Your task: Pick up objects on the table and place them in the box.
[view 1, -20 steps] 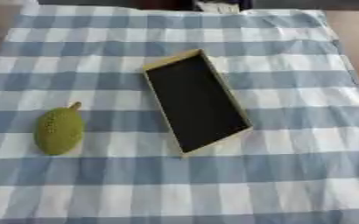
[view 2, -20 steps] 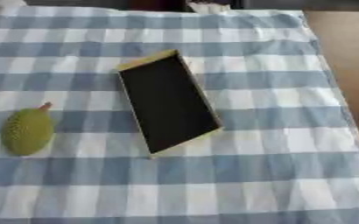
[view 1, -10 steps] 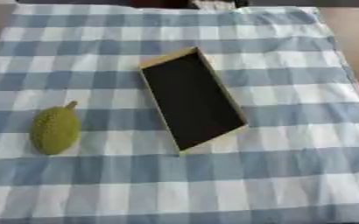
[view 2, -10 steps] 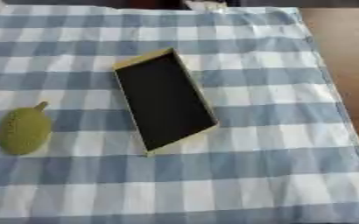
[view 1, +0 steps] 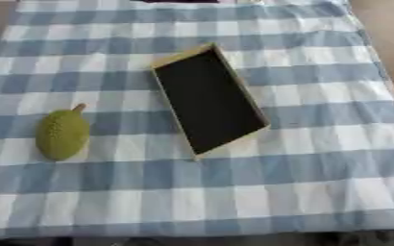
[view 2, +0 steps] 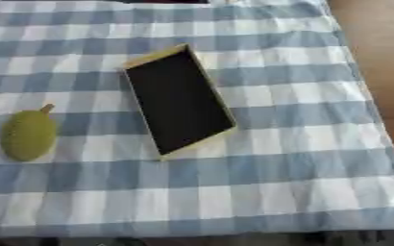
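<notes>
Neither hand of the robot appears in the left eye view or the right eye view, so whether their fingers are spread, curled or holding anything cannot be told. Green fruit [view 1: 62, 134], oval and bumpy-skinned with a short brownish stem at its upper end, resembling a small jackfruit or durian: it lies on its side near the left edge of the worktop, stem pointing toward the far side and slightly right. It rests on the blue-and-white checked cloth [view 1: 318, 187], apart from the box and outside it. Box [view 1: 207, 101], shallow and rectangular, with a thin tan or yellowish rim and a flat black interior: it sits close to the middle of the worktop, turned askew so that its long axis runs from the far left to the near right. Its far short end points toward the back edge; its near corner points toward the front edge. Nothing shows inside the box. A clear strip of cloth separates the fruit from the box's left long side. The cloth covers the worktop nearly to its edges and carries light creases, most evident along the right side. Brown worktop [view 2: 377, 57] shows beyond the right edge of the cloth, and a dark band runs along the front edge at the bottom of both views.
</notes>
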Available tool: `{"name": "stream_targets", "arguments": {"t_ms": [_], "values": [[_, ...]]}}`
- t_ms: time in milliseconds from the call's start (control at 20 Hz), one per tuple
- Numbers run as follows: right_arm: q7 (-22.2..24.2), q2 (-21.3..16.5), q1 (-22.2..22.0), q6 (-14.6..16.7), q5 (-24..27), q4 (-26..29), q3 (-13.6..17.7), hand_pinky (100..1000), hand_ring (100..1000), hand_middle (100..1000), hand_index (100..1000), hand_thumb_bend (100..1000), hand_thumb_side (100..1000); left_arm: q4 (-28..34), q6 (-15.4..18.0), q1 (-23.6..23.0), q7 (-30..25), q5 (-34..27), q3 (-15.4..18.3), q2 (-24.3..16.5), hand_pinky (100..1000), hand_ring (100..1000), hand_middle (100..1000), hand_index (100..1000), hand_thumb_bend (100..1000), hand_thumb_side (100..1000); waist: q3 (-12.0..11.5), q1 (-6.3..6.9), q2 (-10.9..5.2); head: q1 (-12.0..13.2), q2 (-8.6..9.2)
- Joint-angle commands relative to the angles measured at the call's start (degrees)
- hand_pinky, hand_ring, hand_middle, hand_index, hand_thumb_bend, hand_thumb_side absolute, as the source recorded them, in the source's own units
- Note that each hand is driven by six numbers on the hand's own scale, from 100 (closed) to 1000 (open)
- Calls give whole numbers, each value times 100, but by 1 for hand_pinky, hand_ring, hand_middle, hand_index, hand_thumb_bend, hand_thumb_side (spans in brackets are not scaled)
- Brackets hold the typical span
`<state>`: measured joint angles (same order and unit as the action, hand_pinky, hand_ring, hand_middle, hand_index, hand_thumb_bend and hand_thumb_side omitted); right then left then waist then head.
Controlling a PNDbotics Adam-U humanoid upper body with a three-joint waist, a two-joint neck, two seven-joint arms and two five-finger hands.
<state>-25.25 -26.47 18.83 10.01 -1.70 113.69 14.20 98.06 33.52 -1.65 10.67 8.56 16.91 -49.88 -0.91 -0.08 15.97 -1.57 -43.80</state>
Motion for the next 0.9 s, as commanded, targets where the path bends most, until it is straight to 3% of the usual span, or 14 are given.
{"name": "stream_targets", "arguments": {"t_ms": [50,200,600,750,900], "values": [[-11,-146,28,-26,-28,90,66,787,670,627,680,133,575,-49,263,50,-435,68,-141,-448,778,756,754,854,360,436,-20,13,-119,-27,-31],[-3,-162,19,-20,-26,90,56,787,669,627,680,134,575,-56,372,55,-670,169,-276,-648,787,767,762,868,386,450,-31,11,-137,-66,-31],[47,-162,12,-32,-9,90,13,787,669,626,680,131,575,75,161,347,-1205,641,-819,-1005,780,785,779,887,396,527,-3,20,-169,-39,-31],[67,-145,31,-34,7,90,-5,788,670,626,680,131,577,27,121,514,-1603,699,-1056,-1117,762,791,784,899,429,538,35,23,-157,-18,-31],[92,-109,61,-48,23,90,-21,789,671,626,680,130,579,-21,63,710,-2031,774,-1257,-1203,802,820,820,930,439,523,64,38,-144,21,-31]]}}
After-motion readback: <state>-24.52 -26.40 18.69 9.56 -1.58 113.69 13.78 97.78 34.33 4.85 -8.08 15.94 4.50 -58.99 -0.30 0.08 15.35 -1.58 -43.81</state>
